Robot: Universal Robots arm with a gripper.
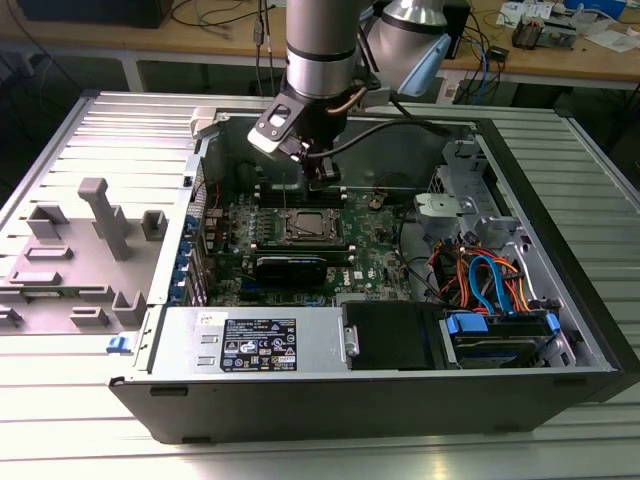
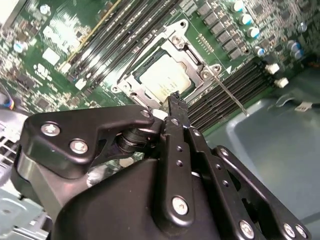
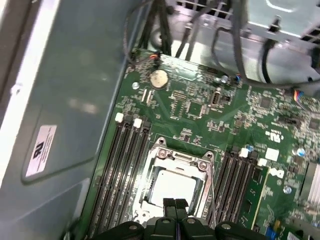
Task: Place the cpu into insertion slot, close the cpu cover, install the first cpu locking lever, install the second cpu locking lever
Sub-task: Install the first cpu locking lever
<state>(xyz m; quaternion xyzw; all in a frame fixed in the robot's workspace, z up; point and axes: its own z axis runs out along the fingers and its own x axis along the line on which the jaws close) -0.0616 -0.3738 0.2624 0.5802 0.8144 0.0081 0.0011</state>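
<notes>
While its two dark fingers are pressed together with nothing between them, the black gripper (image 3: pixel 175 204) hangs just above the small square silver-grey cpu (image 3: pixel 172 187). That chip lies flat in the square insertion slot (image 1: pixel 308 228) of the green motherboard (image 3: pixel 200 110). Around it lies the thin grey-metal cpu cover (image 3: pixel 179 159), closed down. A thin steel lever rod (image 2: pixel 232 97) slants from the cover's corner across the long black memory slots (image 2: pixel 227 87).
</notes>
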